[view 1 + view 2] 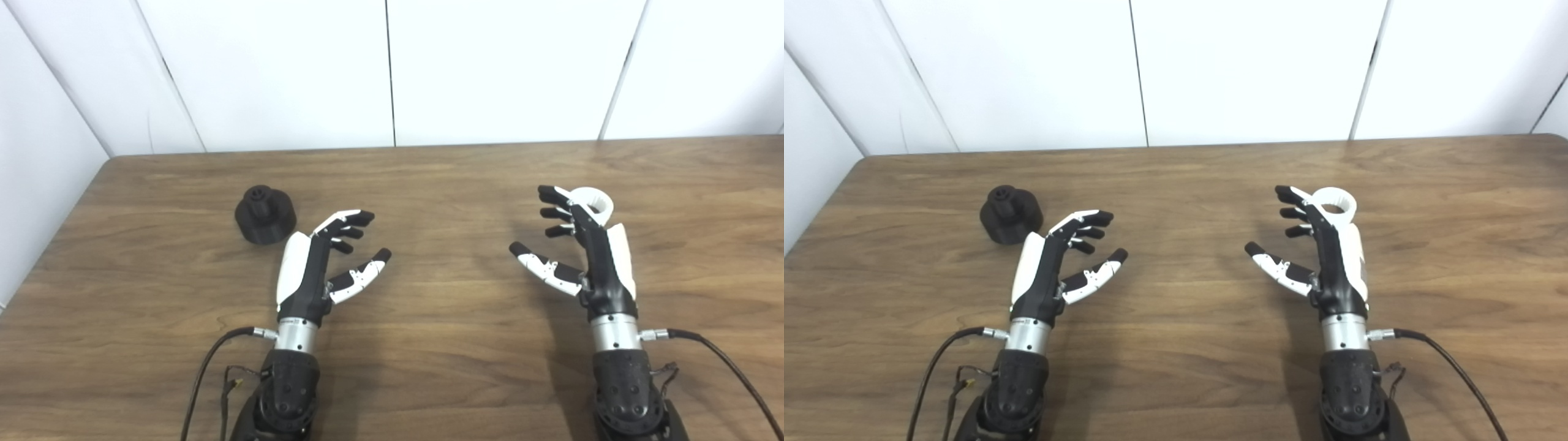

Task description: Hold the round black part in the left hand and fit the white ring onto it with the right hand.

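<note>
**Operator:** Report hand status and any obstructions.

**Inspector:** The left hand [318, 260], black and white with a metal wrist collar, hovers palm inward over the table. Its fingers are spread and gently curled; it holds nothing. The right hand [579, 245], of the same build, mirrors that posture: released, fingers apart, thumb angled toward the centre. Both forearms are cut off by the bottom edge of the frame, and the thin black cables [208, 367] running from each wrist leave the frame there as well.

**Operator:** Location of the task parts?

**Inspector:** The round black part [265, 215], a matte, squat disc with a narrower cylindrical boss rising from its top, stands on the table just beyond and to the left of the left hand. It is apart from the fingers. Fine detail on the boss is too blurred to resolve. The smooth white ring [1334, 203] lies flat on the table just behind the right hand. In the left eye view its near left portion is hidden by the fingertips [554, 196]; the right eye view shows more of its open centre. Whether the fingertips touch the ring cannot be determined.

**Operator:** Surface and surroundings?

**Inspector:** The brown wooden table [441, 184] shows lengthwise grain with a low sheen. Plain white wall panels [508, 67], divided by thin dark seams, stand behind it.
</note>
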